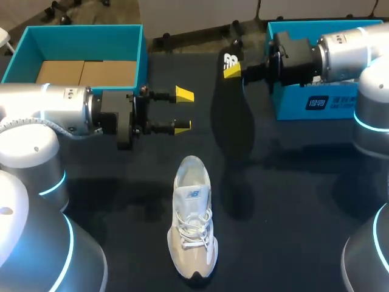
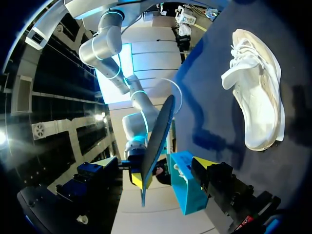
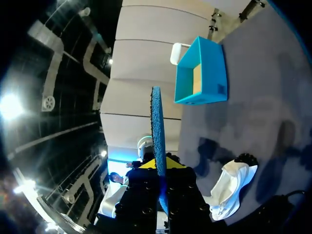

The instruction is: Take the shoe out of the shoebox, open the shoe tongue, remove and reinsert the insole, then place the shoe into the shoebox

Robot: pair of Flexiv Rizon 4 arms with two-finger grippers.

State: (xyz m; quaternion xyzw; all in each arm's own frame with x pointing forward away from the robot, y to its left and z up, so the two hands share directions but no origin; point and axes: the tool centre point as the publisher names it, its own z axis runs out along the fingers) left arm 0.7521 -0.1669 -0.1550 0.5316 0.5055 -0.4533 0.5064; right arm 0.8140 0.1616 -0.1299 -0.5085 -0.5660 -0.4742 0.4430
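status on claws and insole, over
Right claw shut on insole, held above table. Left claw open, empty. Shoe lies on table, nothing on it.

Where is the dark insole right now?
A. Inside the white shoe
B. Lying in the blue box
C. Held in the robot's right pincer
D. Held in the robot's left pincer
C: the right pincer is shut on one end of the insole, holding it clear of the white shoe, while the left pincer is open and empty.

Shoe (image 1: 192,222) lies before insole (image 1: 232,109) (apparently aloft); shoebox (image 1: 79,42) behind-left.
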